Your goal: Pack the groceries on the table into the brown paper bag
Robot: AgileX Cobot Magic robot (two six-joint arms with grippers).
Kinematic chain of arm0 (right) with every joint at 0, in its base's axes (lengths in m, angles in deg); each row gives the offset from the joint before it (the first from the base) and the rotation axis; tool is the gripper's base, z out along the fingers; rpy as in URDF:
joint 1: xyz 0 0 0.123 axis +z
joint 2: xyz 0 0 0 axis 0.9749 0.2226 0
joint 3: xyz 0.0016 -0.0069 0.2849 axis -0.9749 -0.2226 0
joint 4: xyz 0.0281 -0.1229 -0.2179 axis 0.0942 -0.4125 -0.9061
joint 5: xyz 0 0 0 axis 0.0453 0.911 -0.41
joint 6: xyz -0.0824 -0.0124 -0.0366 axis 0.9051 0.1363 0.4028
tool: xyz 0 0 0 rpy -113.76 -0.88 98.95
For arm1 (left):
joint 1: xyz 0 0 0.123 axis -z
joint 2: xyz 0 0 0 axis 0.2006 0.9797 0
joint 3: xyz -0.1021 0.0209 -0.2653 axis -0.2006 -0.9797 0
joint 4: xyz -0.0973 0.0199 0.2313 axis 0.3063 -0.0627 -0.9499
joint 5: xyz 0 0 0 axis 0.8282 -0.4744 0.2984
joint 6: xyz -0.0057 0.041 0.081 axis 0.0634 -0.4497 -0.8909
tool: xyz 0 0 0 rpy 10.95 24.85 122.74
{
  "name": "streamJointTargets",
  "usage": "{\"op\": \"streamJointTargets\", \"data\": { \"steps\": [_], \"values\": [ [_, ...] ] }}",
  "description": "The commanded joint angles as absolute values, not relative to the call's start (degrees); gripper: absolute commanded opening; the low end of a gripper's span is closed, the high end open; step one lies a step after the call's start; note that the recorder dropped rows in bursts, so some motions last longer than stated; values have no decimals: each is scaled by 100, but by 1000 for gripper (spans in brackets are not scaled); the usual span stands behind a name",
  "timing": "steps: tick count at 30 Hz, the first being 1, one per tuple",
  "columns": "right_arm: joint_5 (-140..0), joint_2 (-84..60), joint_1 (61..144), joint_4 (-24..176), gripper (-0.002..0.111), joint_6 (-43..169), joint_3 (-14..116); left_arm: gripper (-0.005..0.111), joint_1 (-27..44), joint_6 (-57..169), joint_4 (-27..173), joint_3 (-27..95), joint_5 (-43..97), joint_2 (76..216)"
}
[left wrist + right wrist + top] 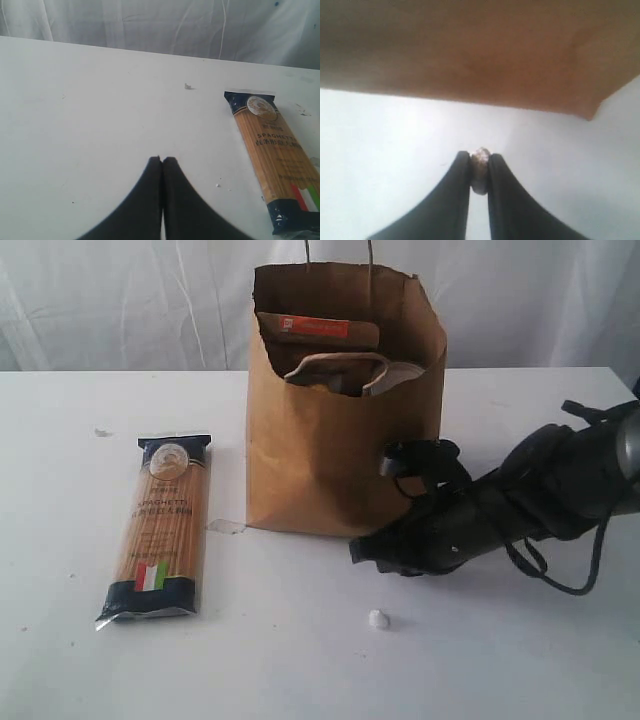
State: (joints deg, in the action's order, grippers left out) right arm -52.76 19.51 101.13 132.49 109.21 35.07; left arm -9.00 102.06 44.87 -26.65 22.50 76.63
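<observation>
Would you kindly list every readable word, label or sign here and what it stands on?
"SPAGHETTI": on the spaghetti packet.
Smaller lines under it: too blurred to read.
A green-white-red flag: same packet, no words.
Print on the orange label of the pouch in the brown paper bag: too blurred to read.

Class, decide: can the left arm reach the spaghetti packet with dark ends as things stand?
Probably yes. The long spaghetti packet with dark ends lies flat on the white tabletop, with nothing between it and the left end effector, which is shut and must open first.
</observation>
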Motion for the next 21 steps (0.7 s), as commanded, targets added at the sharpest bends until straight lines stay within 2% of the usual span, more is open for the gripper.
{"op": "streamJointTargets", "data": {
  "steps": [1, 12, 21],
  "values": [
    [-3842, 1706, 10165, 13744, 0, 10650, 3556, 0, -910, 10204, 4473, -2688, 2230, 7634],
    [-3093, 821, 10623, 13775, 0, 11152, 3327, 0, -910, 10204, 4473, -2688, 2230, 7634],
    [-2301, -860, 10678, 13773, 0, 11316, 1665, 0, -910, 10204, 4473, -2688, 2230, 7634]
  ]
}}
